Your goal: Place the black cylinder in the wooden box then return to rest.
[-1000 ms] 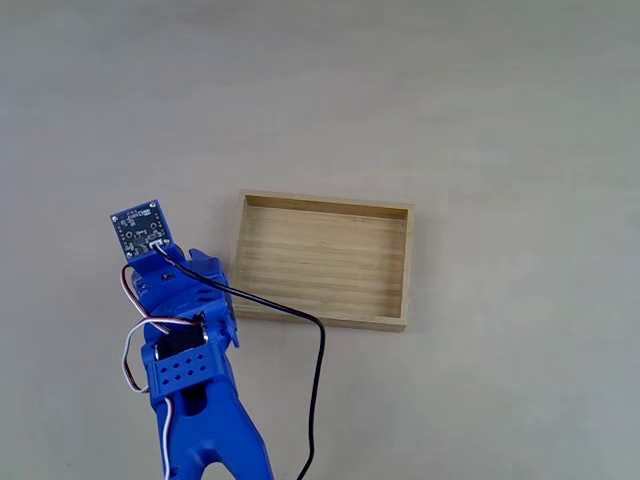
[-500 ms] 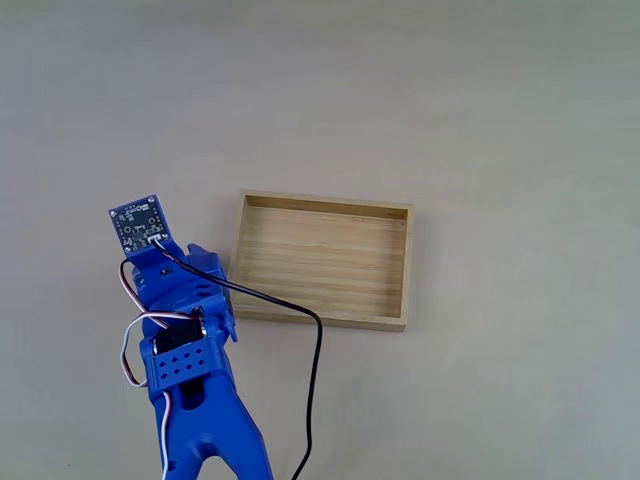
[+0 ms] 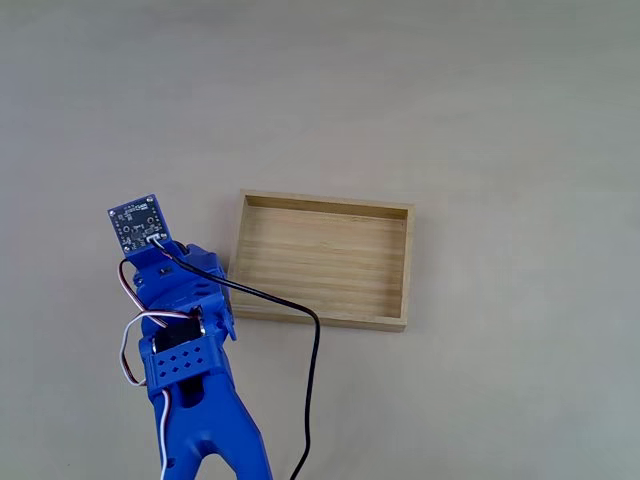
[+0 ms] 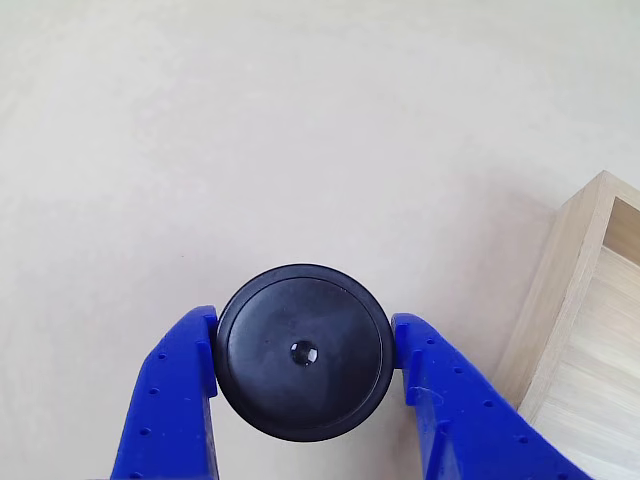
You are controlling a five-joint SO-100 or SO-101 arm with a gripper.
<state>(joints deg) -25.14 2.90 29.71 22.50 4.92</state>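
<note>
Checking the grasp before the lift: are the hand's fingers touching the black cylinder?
Touching. In the other view, both blue fingers of the hand press against opposite sides of the black cylinder, with no gap showing.

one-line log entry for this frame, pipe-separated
phase: grasp | gripper: shut on black cylinder | cylinder: outside wooden box, left of it in fixed view | box: empty

Even, diffuse light is showing both views bright and sharp, the wooden box (image 3: 322, 260) casting only faint shadow inside its far wall, with no glare.
</note>
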